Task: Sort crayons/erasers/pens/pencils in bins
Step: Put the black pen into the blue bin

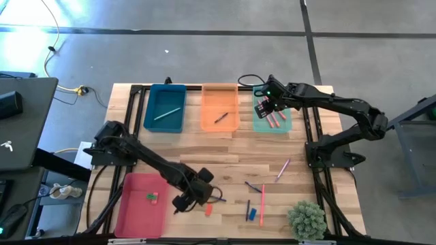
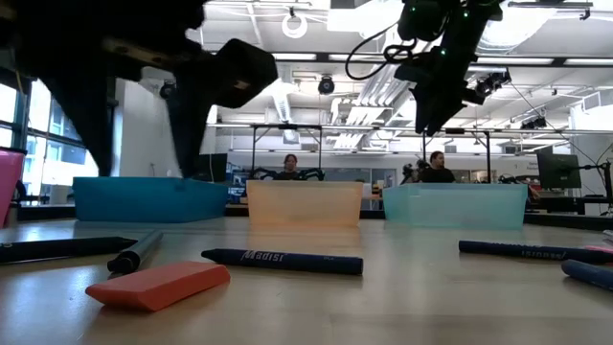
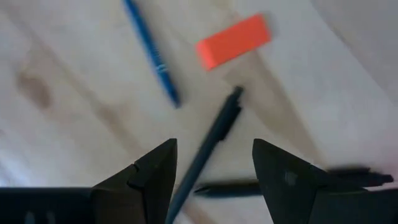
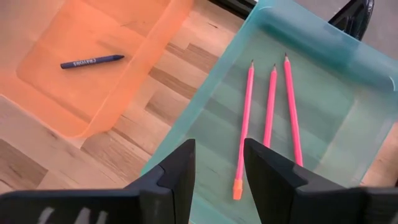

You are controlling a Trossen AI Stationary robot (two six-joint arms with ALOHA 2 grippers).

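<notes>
**Both end effectors empty, one over the desk's near edge, one over the mint bin**

High view: on the light wooden desk [image 1: 204, 153], the left end effector [image 1: 187, 201] hangs low near the front edge, beside the shallow pink-red plastic bin [image 1: 129, 211], which holds two small erasers [image 1: 152, 198]. An orange block eraser [image 1: 208, 210] lies just beside it. The right end effector [image 1: 263, 109] is above the translucent mint green bin [image 1: 283, 127] at the far side. The dark teal-blue bin [image 1: 153, 122] holds a silver-grey pen [image 1: 166, 113]; the translucent orange bin [image 1: 211, 122] holds one dark stick.

Low view: the orange block eraser [image 2: 158, 285] lies at the front, with a dark blue crayon [image 2: 283, 261] behind it.

Left wrist view: the left end effector [image 3: 214, 177] has its fingers spread, holding nothing; a slim dark pen [image 3: 208, 146] lies on the desk between them, the orange eraser [image 3: 234, 41] beyond.

Right wrist view: the right end effector [image 4: 219, 165] is parted and empty above the mint bin [image 4: 348, 62], where three long pink pencils [image 4: 271, 112] lie side by side.
</notes>
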